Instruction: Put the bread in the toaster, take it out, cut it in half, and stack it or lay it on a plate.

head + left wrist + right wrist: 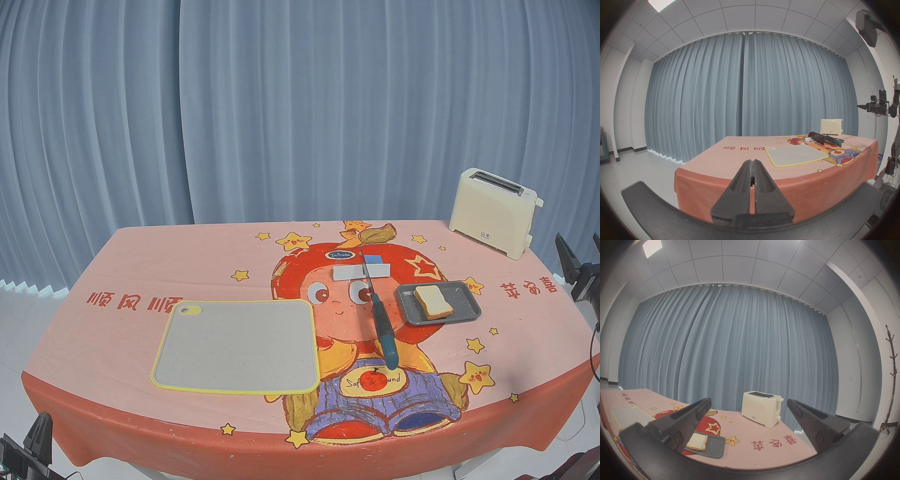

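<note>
A slice of bread (432,301) (697,441) lies on a grey tray (465,307) (716,448) at the table's right. The cream toaster (494,212) (761,408) (831,126) stands at the far right corner, its slot empty. A teal-handled knife (382,322) (825,138) lies mid-table, its blade propped on a small white and blue block (361,270). The yellow-rimmed cutting board (237,345) (795,155) sits front left. My right gripper (748,401) (581,253) hangs open off the table's right edge, empty. My left gripper (752,170) (37,437) is shut and empty, below the front left corner.
A pink printed cloth (156,262) covers the table. Blue curtains (300,106) hang behind it. The far left of the table is bare cloth.
</note>
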{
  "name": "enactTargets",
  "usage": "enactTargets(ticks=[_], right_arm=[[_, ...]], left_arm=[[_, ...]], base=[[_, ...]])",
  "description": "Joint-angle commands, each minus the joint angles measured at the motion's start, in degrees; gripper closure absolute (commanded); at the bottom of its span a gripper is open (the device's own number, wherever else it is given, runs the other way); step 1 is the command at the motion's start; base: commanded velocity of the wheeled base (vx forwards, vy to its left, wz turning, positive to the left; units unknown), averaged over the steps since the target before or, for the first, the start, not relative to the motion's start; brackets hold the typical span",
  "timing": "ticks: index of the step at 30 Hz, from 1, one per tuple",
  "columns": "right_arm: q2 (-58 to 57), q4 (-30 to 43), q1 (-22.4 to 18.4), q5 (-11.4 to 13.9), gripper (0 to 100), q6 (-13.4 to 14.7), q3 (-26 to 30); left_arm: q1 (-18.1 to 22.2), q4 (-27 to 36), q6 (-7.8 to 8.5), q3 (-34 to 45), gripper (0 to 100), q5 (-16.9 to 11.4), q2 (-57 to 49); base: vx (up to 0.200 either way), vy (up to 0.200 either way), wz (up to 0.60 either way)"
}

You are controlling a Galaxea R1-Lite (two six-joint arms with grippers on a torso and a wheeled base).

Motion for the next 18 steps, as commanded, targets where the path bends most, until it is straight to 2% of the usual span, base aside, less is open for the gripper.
enactTargets(ticks=[1, 18], right_arm=[[-1.58, 0.07, -0.14, -0.02, 0, -0.11, 0.22], [-3.6, 0.24, -0.05, -0.11, 0, -0.19, 3.38]], left_arm=[[0.0, -0.01, -0.04, 1.01, 100, -0.02, -0.22], [0.0, -0.01, -0.04, 1.01, 100, 0.07, -0.31]], base=[[0.0, 0.0, 0.0], [0.0, 0.0, 0.0]])
